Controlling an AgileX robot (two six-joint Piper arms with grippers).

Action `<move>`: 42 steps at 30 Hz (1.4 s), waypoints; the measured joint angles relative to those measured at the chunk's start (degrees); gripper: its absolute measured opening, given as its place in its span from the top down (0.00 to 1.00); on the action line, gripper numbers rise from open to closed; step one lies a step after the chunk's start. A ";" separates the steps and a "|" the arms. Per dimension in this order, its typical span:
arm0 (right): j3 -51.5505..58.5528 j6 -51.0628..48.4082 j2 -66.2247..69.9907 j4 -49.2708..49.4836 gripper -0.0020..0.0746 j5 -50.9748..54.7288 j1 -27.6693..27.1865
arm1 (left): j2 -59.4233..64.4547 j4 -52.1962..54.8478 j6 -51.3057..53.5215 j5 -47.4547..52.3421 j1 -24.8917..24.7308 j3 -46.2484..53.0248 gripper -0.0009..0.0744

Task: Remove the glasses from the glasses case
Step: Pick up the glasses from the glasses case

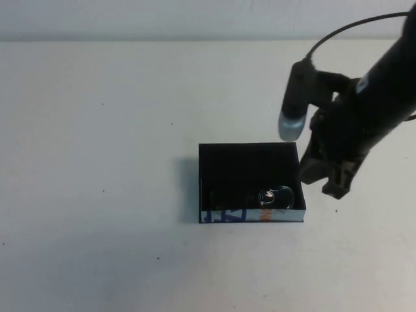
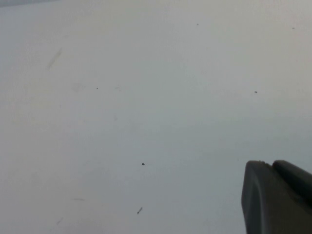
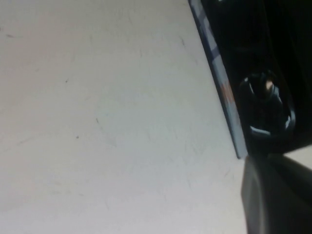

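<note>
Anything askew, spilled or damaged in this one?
Nothing stands out. The glasses lie inside the open glasses case, which sits flat. The right pincer hovers beside the case; the left pincer is over bare table.

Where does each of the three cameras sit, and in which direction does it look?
High view: raised on the robot's side, looking down at the table, the glasses case with the glasses inside, and the right gripper beside the case's right edge.
Left wrist view: on the left arm, facing bare table; only part of the left gripper shows.
Right wrist view: on the right arm, facing the case's printed edge.
Shared: high and right wrist views both show case and glasses.
</note>
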 joint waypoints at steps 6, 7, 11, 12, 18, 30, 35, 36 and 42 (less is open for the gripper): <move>-9.42 -7.43 11.19 -2.76 0.94 1.38 3.71 | 0.00 0.00 0.00 0.00 0.00 0.00 0.99; -10.50 -8.81 12.54 -2.76 0.92 1.38 4.11 | 0.00 0.00 0.00 0.00 0.00 0.00 0.99; -12.85 -13.92 16.31 -2.85 0.76 1.27 4.92 | 0.00 0.00 0.00 0.00 0.00 0.00 0.99; -13.14 -14.35 16.87 -2.85 0.72 1.02 5.14 | 0.00 0.00 0.00 0.00 0.00 0.00 0.99; -13.23 -16.43 20.97 -2.74 0.59 -1.17 5.37 | 0.00 0.00 0.00 0.00 0.00 0.00 0.99; -13.77 -17.01 25.36 -2.74 0.59 -8.78 5.45 | 0.00 0.00 0.00 0.00 0.00 0.00 0.99; -13.77 -17.01 26.99 -2.74 0.59 -9.41 5.45 | 0.00 0.00 0.00 0.00 0.00 0.00 0.99; -13.77 -17.04 27.34 -2.74 0.59 -9.41 5.45 | 0.00 0.00 0.00 0.00 0.00 0.00 0.99; -13.77 -17.26 28.66 -2.74 0.59 -10.91 5.45 | 0.00 0.00 0.00 0.00 0.00 0.00 0.99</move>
